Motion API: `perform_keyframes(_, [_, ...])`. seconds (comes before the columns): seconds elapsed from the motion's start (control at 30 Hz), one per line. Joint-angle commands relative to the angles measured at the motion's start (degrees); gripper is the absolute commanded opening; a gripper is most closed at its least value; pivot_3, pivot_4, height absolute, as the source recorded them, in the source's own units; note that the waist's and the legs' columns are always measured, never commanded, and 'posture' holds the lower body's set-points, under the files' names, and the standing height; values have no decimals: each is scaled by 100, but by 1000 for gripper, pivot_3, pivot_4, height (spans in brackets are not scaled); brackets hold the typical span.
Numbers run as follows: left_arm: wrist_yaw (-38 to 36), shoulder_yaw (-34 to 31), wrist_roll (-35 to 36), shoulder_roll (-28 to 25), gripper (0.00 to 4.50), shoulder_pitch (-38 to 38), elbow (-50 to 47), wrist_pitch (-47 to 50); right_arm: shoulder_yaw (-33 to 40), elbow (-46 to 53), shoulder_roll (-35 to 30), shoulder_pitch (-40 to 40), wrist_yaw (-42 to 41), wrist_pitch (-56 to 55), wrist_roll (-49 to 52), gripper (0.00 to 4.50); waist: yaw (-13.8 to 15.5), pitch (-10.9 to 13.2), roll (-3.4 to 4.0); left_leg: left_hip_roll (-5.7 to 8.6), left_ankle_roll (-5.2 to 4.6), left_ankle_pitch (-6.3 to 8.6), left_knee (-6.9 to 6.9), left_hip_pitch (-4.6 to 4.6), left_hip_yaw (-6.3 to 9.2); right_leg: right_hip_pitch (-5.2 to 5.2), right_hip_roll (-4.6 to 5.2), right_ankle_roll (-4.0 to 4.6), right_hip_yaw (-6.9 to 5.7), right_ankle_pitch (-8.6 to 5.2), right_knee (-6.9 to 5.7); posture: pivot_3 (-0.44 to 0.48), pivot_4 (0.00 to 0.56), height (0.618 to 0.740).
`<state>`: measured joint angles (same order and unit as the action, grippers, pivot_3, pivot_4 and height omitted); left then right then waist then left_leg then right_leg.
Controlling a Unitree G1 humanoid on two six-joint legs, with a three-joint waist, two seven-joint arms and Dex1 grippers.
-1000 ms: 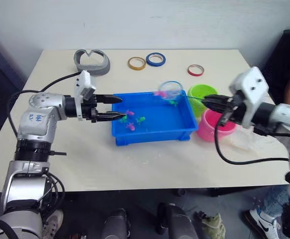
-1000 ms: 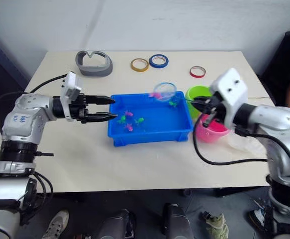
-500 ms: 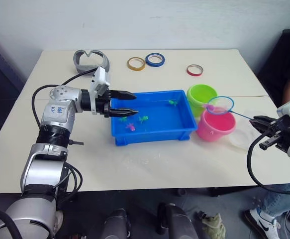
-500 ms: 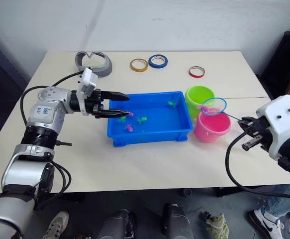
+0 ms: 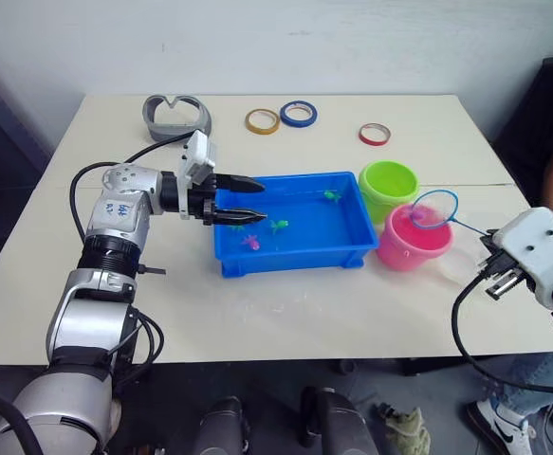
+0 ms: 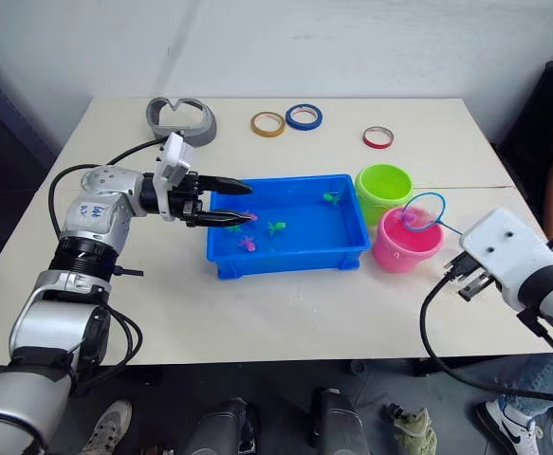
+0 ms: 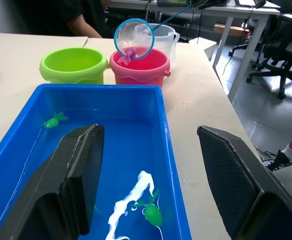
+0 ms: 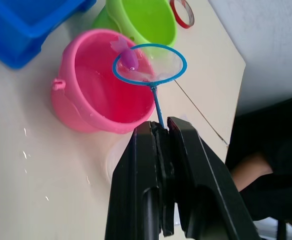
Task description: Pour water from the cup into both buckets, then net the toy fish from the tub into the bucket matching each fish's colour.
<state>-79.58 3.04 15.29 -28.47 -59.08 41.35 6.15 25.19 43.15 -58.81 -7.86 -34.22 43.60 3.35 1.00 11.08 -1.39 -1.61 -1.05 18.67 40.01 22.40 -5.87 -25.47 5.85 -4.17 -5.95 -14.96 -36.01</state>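
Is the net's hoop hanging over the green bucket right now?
No, the net with its pink fish hangs over the pink bucket.

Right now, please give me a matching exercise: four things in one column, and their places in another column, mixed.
1. net
2. left claw
3. red tape ring
4. green fish

A. over the blue tub's left end
B. in the tub's water
C. above the pink bucket
D. on the table beyond the lime bucket

Pairs: 1-C, 2-A, 3-D, 4-B

cup point(image 7: 167, 36) — right of pink bucket point(image 7: 138, 67), hard to see
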Motion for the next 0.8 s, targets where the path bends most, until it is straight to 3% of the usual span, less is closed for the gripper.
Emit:
perform_keyframes(0.03, [-19,-84,-17,-24,3284,-182,-36,-99,-165,47,-330,-279,105,-736,-800,0,15,0,0,0,0,0,0,0,0,0,-1,0,0,0,1,0,150,713])
perform_keyframes(0.33, [-36,-73,-34,16,3284,-210,4,-169,-148,-421,-736,-1017,163,-2421,-2700,0,38,0,0,-1,2,-1,3,1,-1,2,-6,-2,0,1,2,0,150,713])
perform_keyframes(0.8, [47,-83,-128,13,3284,-189,44,-441,-10,-834,-429,-1057,218,-3846,-4093,0,33,0,0,-3,6,-4,4,0,-1,2,-11,-2,1,1,1,0,150,713])
